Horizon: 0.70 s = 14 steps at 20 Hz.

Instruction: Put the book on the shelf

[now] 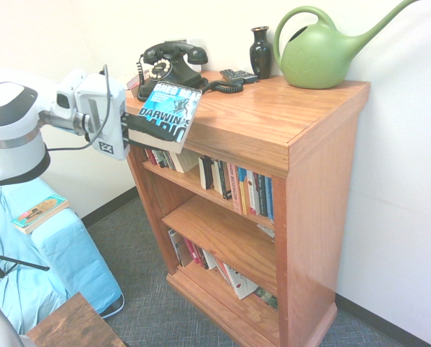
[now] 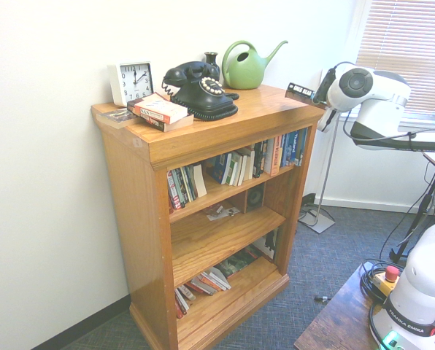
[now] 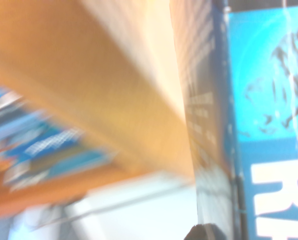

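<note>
While my jaws (image 1: 132, 130) hold clamped on the thick blue paperback (image 1: 169, 110), raised at the near edge of the bookcase (image 1: 270, 141), lowering too soon could knock it against the overhanging top, toward four o'clock in the first exterior view, twisting it loose.

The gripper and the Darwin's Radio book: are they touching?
Touching. The first exterior view shows it plainly: the gripper has its dark finger lying flat across the cover of the book.
</note>
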Tool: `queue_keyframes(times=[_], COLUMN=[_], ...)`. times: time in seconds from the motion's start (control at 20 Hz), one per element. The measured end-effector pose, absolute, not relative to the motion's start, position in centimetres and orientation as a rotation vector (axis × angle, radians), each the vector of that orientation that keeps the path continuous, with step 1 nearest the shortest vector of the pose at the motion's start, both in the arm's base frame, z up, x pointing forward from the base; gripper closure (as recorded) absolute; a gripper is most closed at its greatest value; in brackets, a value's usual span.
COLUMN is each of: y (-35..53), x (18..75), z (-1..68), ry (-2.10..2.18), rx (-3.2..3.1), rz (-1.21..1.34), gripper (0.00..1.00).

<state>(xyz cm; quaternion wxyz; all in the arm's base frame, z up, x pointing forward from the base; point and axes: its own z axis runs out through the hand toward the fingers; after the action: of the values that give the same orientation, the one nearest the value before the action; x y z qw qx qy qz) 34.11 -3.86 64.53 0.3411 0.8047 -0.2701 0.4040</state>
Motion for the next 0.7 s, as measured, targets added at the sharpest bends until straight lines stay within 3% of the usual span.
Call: queue_keyframes(times=[0.35,0.7], y=[3.9,6.6], x=[24.5,28.8], z=[57.1,49.4], ry=[-0.976,-1.052], rx=[2.444,2.633], rz=[0.836,0.804], gripper=[1.00,1.00])
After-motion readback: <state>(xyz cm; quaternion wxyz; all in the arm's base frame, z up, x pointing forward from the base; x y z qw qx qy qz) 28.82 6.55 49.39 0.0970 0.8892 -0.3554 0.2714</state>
